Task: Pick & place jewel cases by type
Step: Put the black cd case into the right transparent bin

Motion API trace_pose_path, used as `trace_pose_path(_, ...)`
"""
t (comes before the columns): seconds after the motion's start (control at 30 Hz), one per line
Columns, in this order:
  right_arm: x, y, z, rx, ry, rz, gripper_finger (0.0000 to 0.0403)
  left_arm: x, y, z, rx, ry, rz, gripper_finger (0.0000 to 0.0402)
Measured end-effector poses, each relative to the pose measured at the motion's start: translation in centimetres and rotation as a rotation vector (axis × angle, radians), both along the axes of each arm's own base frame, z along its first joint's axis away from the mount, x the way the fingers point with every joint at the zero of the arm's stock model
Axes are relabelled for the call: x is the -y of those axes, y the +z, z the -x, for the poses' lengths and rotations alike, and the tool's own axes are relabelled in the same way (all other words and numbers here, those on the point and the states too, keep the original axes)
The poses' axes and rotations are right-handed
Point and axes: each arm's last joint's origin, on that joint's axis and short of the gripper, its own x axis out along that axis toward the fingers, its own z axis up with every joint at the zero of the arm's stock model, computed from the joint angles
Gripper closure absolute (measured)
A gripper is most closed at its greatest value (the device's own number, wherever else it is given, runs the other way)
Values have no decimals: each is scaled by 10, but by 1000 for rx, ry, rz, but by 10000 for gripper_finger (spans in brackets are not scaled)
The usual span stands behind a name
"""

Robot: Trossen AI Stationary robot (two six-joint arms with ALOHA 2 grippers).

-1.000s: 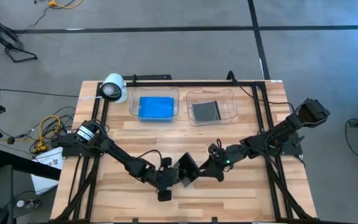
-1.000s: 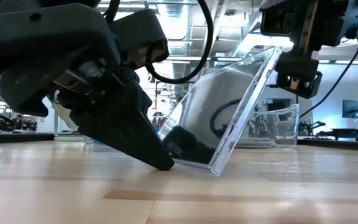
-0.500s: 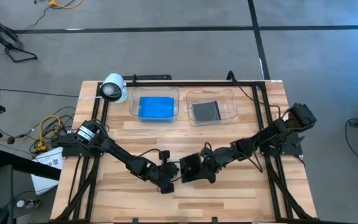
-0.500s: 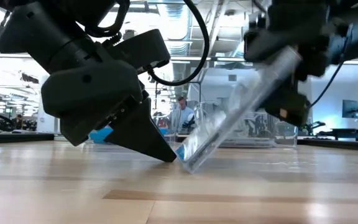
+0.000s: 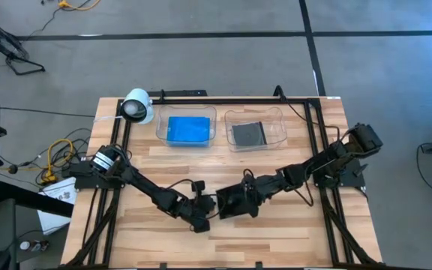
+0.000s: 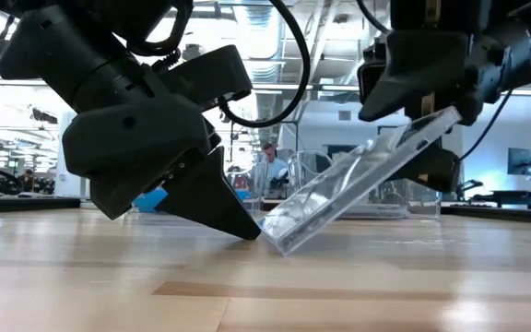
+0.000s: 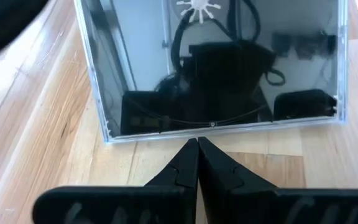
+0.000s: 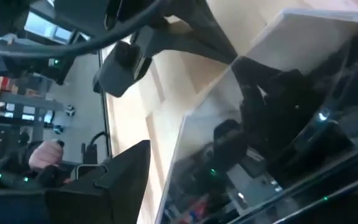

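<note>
Propping a tilted clear jewel case (image 6: 358,184) on the surface (image 6: 265,286), the closed left end effector (image 6: 247,226) braces its lower edge while the part-open right end effector (image 6: 431,101) supports its raised edge.

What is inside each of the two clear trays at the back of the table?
The left tray holds a blue jewel case; the right tray holds a dark-inside clear case. Whether more cases lie stacked beneath either cannot be seen.

Jewel case (image 5: 229,202) tilted on the surface (image 5: 291,232) between left end effector (image 5: 208,210) and right end effector (image 5: 247,196), two trays (image 5: 223,129) behind
</note>
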Motion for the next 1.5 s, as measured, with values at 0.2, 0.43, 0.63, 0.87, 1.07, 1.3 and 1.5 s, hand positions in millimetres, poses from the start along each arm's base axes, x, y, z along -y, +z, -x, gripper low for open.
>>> trace_pose_path(0.2,1,-1,1,-15,-17,15,185,1,0,0,-5,-11,4,402)
trace_pose_path(0.43,1,-1,1,-14,-13,21,248,1,0,0,-8,-16,9,401)
trace_pose_path(0.63,1,-2,1,-15,-12,22,289,1,0,1,-8,-19,13,401)
trace_pose_path(0.87,3,-8,5,-100,-44,44,312,4,0,2,2,-14,9,401)
trace_pose_path(1.07,4,-9,6,-116,-72,63,325,6,0,2,15,-14,6,401)
trace_pose_path(1.3,4,-9,6,-103,-110,99,328,7,0,3,16,-14,3,401)
trace_pose_path(1.5,5,-9,6,-92,-139,137,329,11,0,5,21,-21,-4,401)
